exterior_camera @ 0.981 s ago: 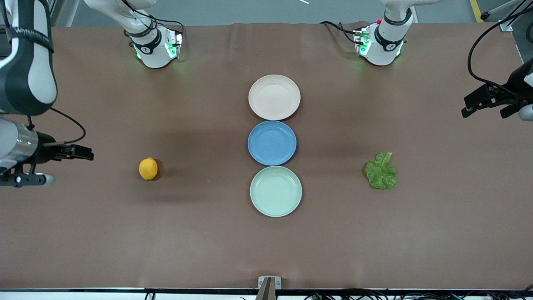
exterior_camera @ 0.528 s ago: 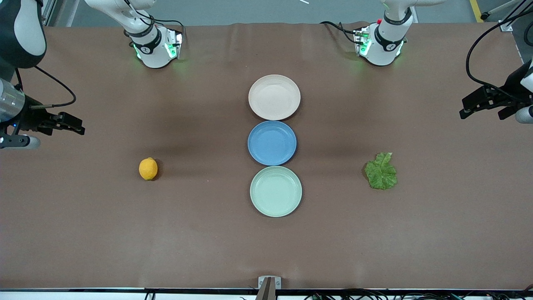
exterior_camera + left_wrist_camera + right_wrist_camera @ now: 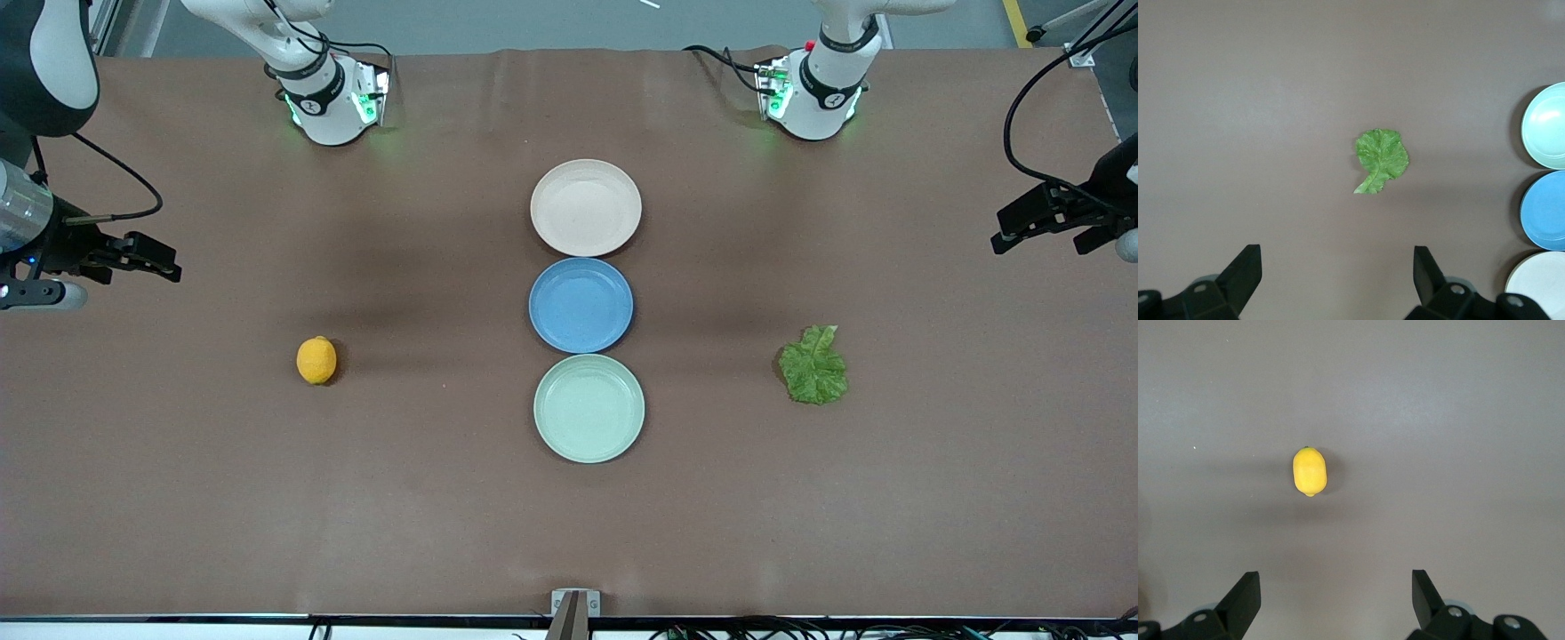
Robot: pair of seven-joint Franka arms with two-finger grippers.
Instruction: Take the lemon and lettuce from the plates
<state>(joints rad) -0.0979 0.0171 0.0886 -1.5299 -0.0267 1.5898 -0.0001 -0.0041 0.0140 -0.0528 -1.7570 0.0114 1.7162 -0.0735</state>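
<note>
The lemon lies on the bare table toward the right arm's end; it also shows in the right wrist view. The lettuce lies flat on the bare table toward the left arm's end, and in the left wrist view. The beige-pink plate and the pale green plate are empty at mid-table. My right gripper is open and empty, high over the table near the lemon. My left gripper is open and empty, high over the table near the lettuce.
An empty blue plate sits between the two other plates, the three in a touching row. The arm bases stand along the table's edge farthest from the front camera. All three plates show at the edge of the left wrist view.
My right gripper has drawn back from beside the lemon toward the arms' bases. My left gripper has stayed almost where it was. Lemon, lettuce and plates have not moved.
</note>
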